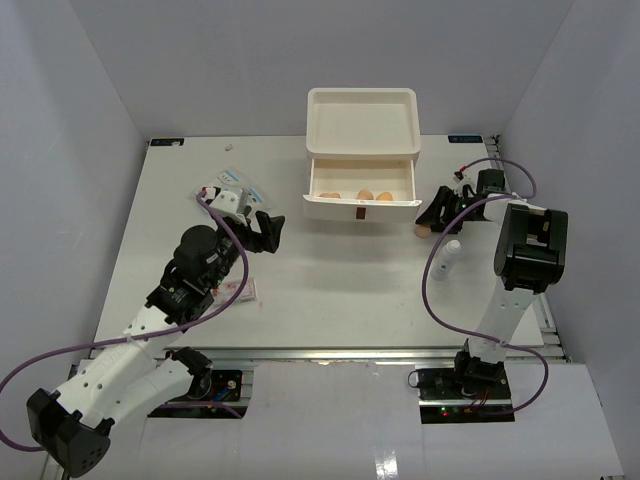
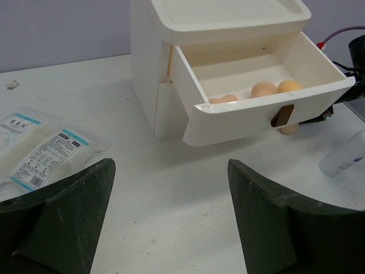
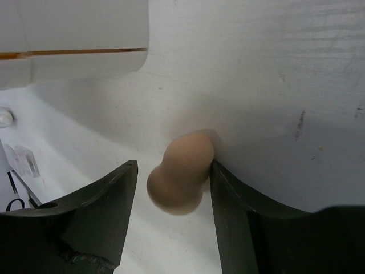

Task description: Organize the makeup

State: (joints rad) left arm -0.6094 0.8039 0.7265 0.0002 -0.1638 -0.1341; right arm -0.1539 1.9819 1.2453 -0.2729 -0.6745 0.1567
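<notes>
A tan egg-shaped sponge (image 3: 179, 180) lies on the table just right of the open drawer (image 1: 360, 208). My right gripper (image 3: 174, 165) is open around it: the right finger touches the sponge, the left finger stands a little off. The top view shows that gripper (image 1: 432, 216) low at the sponge (image 1: 423, 230). Three more sponges (image 2: 263, 89) sit inside the drawer. My left gripper (image 2: 171, 165) is wide open over bare table, nothing between its fingers. Clear packets (image 2: 40, 145) lie to its left.
The white drawer box (image 1: 360, 120) stands at the back centre with its upper drawer pulled out. A slim white tube (image 1: 452, 255) lies near the right arm. A small pink-labelled item (image 1: 240, 290) lies beside the left arm (image 1: 200, 262).
</notes>
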